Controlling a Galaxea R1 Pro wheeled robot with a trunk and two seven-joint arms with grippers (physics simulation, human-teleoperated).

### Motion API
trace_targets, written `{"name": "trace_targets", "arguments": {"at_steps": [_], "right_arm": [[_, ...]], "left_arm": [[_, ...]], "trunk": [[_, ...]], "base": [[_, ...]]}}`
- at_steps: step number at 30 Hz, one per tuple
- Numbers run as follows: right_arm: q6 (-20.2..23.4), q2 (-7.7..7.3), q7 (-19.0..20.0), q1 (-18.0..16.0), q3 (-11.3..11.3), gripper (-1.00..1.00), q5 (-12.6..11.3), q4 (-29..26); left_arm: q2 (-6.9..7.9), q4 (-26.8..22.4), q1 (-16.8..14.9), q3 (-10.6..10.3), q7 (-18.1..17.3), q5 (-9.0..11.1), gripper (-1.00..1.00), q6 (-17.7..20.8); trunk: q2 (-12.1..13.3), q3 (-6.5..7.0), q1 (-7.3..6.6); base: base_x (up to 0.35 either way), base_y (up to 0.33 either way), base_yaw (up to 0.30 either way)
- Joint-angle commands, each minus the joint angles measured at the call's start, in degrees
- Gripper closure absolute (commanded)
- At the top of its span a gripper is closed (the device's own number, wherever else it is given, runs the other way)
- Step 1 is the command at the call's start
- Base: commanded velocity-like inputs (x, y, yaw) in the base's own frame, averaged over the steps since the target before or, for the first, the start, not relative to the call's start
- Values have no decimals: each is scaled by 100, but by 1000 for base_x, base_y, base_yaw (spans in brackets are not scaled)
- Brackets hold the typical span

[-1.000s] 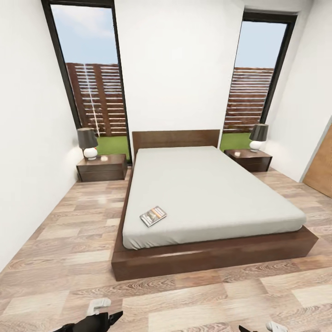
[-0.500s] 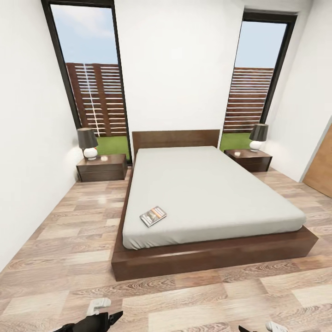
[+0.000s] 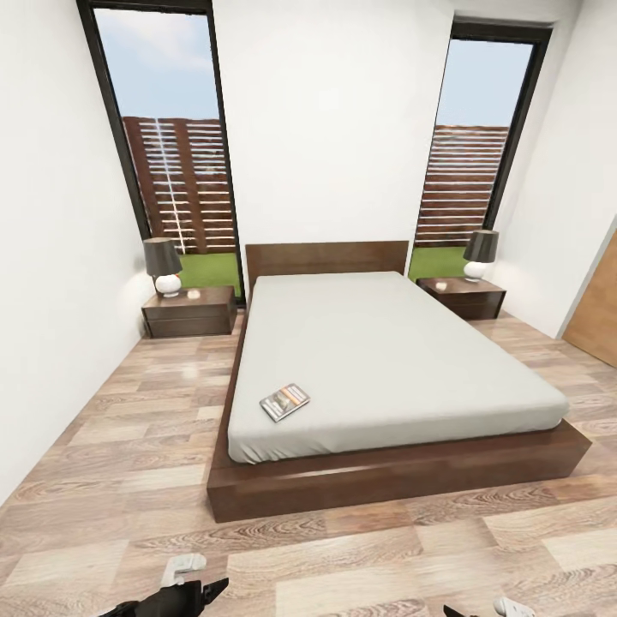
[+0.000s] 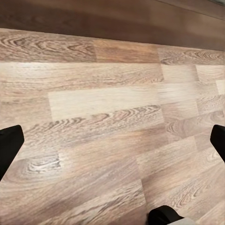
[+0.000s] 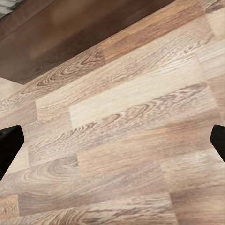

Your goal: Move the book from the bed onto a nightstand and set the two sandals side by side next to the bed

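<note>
Orange-banded paperback (image 3: 284, 401) is lying lower left on the mattress (image 3: 386, 360), probably light, edge-graspable; both grippers released.

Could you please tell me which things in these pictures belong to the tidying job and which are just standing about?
Belonging to the job:
book, lying on the bed
left nightstand
right nightstand

Just standing about:
two lamps
windows
wooden door

large low wooden bed (image 3: 394, 480): dark brown frame, light grey mattress
thin paperback book (image 3: 284, 401): dark cover, orange band
plank floor (image 3: 128, 480): mottled brown woodgrain
</note>
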Motion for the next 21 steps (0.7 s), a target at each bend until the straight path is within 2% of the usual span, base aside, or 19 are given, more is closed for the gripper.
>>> {"name": "trace_targets", "arguments": {"at_steps": [1, 18, 21], "right_arm": [[-15, -1, 23, -4, -26, -100, 15, 6], [-14, 1, 20, -5, -26, -100, 16, 4], [-14, 0, 20, -4, -26, -100, 16, 4]], "left_arm": [[1, 8, -5, 21, -18, -13, -100, -22], [1, 8, -5, 21, -18, -13, -100, -21], [1, 6, -3, 21, -18, -13, -100, -17]], "trunk": [[-3, -6, 0], [-3, -6, 0], [-3, -6, 0]], "base": [[0, 0, 0], [1, 0, 0], [139, 0, 0]]}}
